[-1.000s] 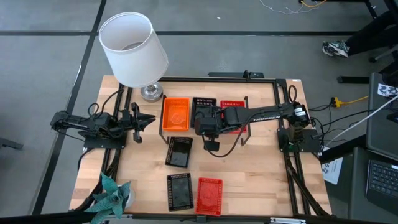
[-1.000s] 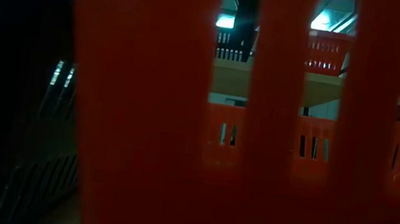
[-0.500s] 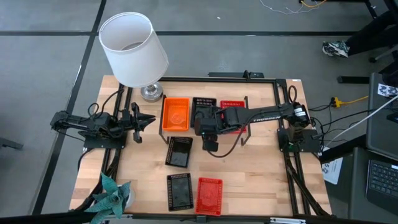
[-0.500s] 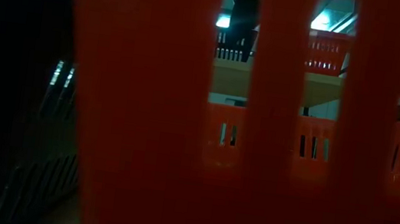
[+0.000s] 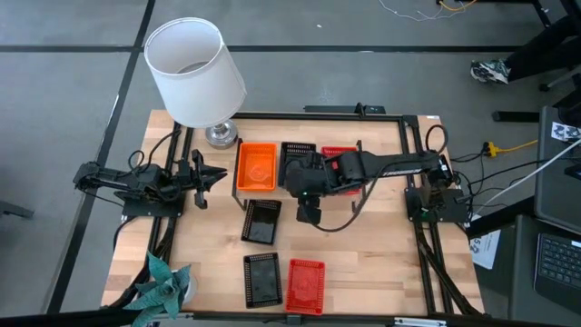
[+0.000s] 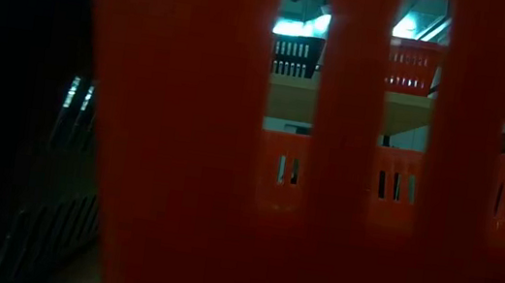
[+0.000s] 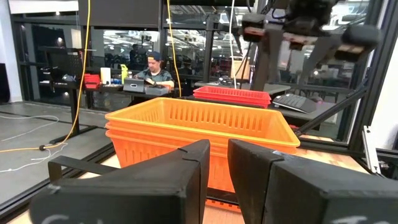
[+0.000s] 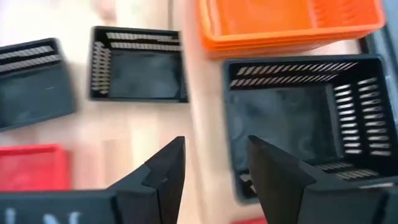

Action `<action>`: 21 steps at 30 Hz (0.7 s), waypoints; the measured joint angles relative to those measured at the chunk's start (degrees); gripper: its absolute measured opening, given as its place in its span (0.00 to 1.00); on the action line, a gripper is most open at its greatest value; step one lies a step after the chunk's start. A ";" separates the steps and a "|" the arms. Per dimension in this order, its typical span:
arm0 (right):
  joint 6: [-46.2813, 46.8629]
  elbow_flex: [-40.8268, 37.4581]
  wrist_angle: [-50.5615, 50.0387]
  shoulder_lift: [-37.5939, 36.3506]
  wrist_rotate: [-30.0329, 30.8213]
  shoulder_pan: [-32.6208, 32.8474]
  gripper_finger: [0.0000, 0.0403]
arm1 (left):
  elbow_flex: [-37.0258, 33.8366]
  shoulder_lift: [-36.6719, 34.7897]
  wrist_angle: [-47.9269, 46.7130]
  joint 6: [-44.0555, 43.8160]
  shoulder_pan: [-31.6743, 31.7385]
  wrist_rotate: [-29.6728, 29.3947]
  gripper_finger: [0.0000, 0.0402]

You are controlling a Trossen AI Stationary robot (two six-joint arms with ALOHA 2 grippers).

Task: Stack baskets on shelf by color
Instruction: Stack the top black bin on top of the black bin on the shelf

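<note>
On the shelf stand a stack of orange baskets, one black basket in the middle and a red basket on the right. My right gripper hovers open above the black shelf basket, near its front edge, pointing steeply down with nothing between its fingers. Two black baskets and a red one sit flat on the tabletop. My left gripper waits at the table's left side, its fingers a narrow gap apart and empty.
A white lamp stands at the far left corner and a green plant at the near left. In the low view the red table basket's wall fills most of the picture. Bare wood lies right of the loose baskets.
My right gripper has risen off the black basket on the shelf and drawn slightly toward the table's near edge. In the low view it now shows higher above that basket. The basket stays in place on the shelf.
</note>
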 joint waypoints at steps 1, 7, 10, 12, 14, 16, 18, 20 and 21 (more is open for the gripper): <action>0.84 0.98 -1.00 0.02 -0.94 0.36 0.42 | 0.00 0.00 0.00 0.00 0.00 -0.02 0.13; 7.21 3.98 -5.83 -0.03 -14.13 2.98 0.42 | 0.00 0.00 0.00 0.00 -0.02 0.00 0.13; 9.89 4.01 -5.62 0.01 -19.75 6.25 0.42 | 0.00 0.00 0.00 0.00 -0.01 0.00 0.13; 9.92 3.75 -4.76 0.02 -19.80 9.07 0.42 | 0.00 0.00 0.00 0.00 -0.01 -0.02 0.13; 9.84 3.06 -3.99 0.05 -18.51 11.99 0.42 | 0.00 0.00 0.00 0.00 0.00 -0.02 0.13; 9.98 2.11 -3.25 0.19 -14.82 14.97 0.42 | 0.00 0.00 0.00 0.00 -0.02 -0.01 0.13; 11.69 0.07 0.69 0.08 -10.02 17.61 0.42 | 0.00 0.00 0.00 0.00 -0.02 -0.02 0.13; 15.13 -2.45 7.20 0.12 -5.90 19.50 0.42 | 0.00 0.00 0.00 0.00 -0.02 0.00 0.13; 16.64 -4.18 11.57 0.15 -4.91 20.13 0.42 | 0.00 0.00 0.00 0.00 -0.02 -0.02 0.13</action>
